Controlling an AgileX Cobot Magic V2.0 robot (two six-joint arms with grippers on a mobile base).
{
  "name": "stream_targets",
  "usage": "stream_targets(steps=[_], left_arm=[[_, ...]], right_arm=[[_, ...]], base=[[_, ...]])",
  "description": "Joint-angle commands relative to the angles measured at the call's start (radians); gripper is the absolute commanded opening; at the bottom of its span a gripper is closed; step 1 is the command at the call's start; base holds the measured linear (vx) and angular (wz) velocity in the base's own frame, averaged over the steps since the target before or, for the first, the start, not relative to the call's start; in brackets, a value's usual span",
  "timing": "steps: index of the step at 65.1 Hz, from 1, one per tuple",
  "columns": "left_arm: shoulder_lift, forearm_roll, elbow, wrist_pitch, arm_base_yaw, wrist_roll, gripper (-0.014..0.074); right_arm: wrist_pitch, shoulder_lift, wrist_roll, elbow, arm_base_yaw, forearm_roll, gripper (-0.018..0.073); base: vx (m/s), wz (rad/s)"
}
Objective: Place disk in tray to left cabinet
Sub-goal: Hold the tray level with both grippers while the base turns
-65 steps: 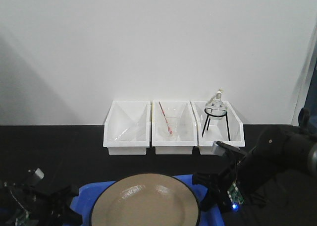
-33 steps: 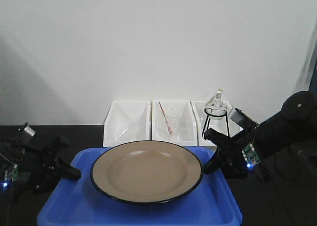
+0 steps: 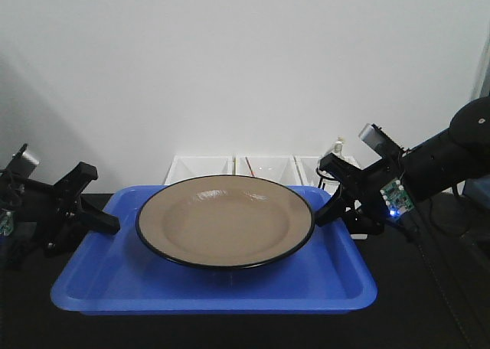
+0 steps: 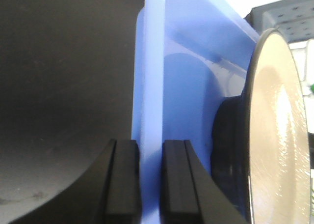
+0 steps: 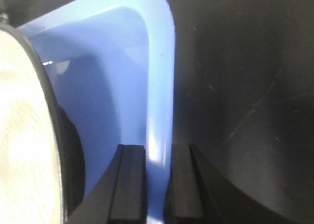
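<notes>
A plain matte white wall (image 3: 230, 58) fills the upper half of the front-facing view, evenly lit, with a soft grey shadow spreading over its left side and a narrow dark vertical strip (image 3: 485, 66) at the upper right edge. Along its foot, in the middle of the frame, stands a row of three white open-front plastic bins (image 3: 264, 164), of which only the top edges show. The flat black tabletop (image 3: 429, 303) takes up the lower part of the frame.
</notes>
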Motion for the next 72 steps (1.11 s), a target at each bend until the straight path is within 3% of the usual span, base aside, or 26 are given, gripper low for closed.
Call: stream_targets(steps=[1,32,72], left_arm=[[-0.068,-0.22,-0.043,0.042,-0.025,-0.048,-0.0001],[-0.075,-0.241,-0.046,0.054,-0.025,-0.066,-0.0001],[-0.08,-0.227,-0.046,0.053,-0.025,-0.065,-0.0001]], right_arm=[[0.016,-0.061,0.013,-0.054,0.021,0.183,-0.0006],[0.021,-0.061,0.016,-0.06,0.021,0.237,-0.0006],[0.005,-0.061,0.008,-0.06,0.021,0.235,-0.0006]], base=[[0.0,0.0],[0.0,0.0],[0.0,0.0]])
